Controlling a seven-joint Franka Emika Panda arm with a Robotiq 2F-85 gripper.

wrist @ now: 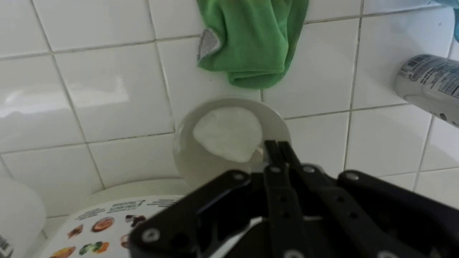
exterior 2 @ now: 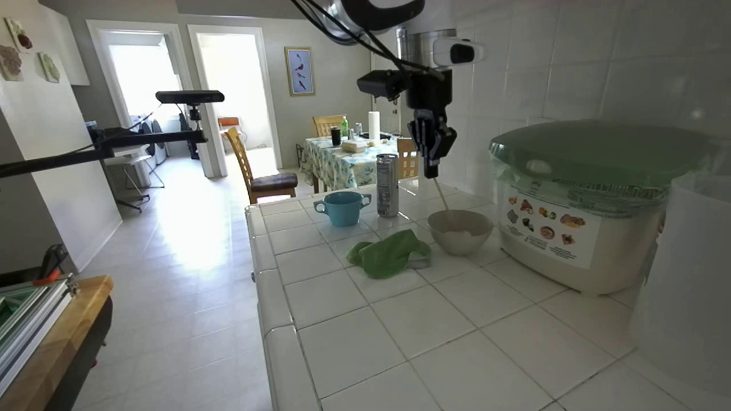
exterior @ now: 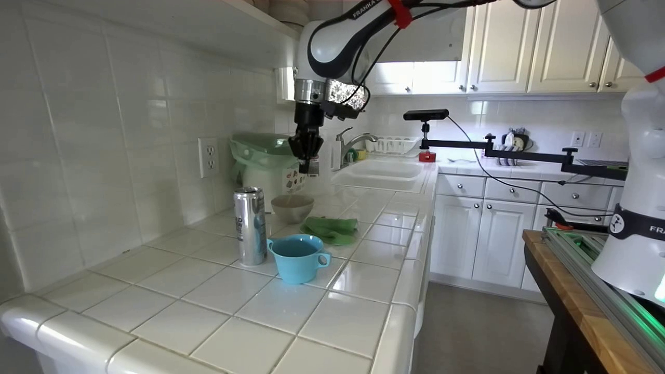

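My gripper (exterior: pixel 306 167) points down above a pale bowl (exterior: pixel 292 209) on the tiled counter. In an exterior view the fingertips (exterior 2: pixel 432 171) are shut on a thin, light stick (exterior 2: pixel 441 194) that slants down into the bowl (exterior 2: pixel 474 233). In the wrist view the fingers (wrist: pixel 278 144) lie almost together and hide part of the bowl's rim. A rounded white thing (wrist: pixel 229 133) lies in the bowl; I cannot tell whether it joins the stick. A crumpled green cloth (wrist: pixel 254 46) lies close to the bowl. A silver can (exterior: pixel 251 226) and a blue two-handled cup (exterior: pixel 297 261) stand nearby.
A bin with a green lid (exterior 2: pixel 548 228) stands close beside the bowl against the tiled wall. A white cylindrical thing (exterior 2: pixel 685 297) stands by it. A sink with a faucet (exterior: pixel 384 174) lies farther along. A shelf (exterior: pixel 244 26) overhangs the counter.
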